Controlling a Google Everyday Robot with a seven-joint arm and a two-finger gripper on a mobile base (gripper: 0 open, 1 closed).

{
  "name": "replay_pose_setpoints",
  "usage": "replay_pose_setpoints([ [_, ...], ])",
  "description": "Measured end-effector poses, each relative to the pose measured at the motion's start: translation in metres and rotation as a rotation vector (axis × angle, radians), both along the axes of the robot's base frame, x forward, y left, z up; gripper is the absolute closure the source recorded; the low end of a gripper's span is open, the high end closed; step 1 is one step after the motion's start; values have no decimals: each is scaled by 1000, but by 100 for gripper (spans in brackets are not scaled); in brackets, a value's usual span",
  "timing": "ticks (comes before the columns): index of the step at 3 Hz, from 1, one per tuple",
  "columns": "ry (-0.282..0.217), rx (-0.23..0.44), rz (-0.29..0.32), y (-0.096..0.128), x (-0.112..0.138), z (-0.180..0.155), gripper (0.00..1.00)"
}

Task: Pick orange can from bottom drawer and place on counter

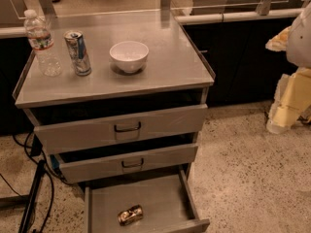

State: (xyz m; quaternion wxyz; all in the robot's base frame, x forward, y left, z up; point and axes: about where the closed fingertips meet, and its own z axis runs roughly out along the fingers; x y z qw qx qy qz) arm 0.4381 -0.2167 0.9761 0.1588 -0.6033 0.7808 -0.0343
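Observation:
The orange can [130,215] lies on its side on the floor of the open bottom drawer [160,200], near its front wall. The counter [165,57] is the brushed-steel top of the drawer cabinet. My gripper [281,115] hangs at the far right of the view, on the white and yellow arm. It is above the floor, well to the right of the cabinet and far from the can.
On the counter stand a water bottle [43,43], a tall blue-and-silver can [78,53] and a white bowl [129,56]. Two upper drawers with dark handles [127,128] are slightly open. Black cables [34,193] run along the floor at the left.

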Motion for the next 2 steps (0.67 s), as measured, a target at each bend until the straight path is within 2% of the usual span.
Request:
replay_pose_setpoints([
  [1,0,0,0,0,0,0,0],
  [2,17,25,23,16,0,-13,0],
])
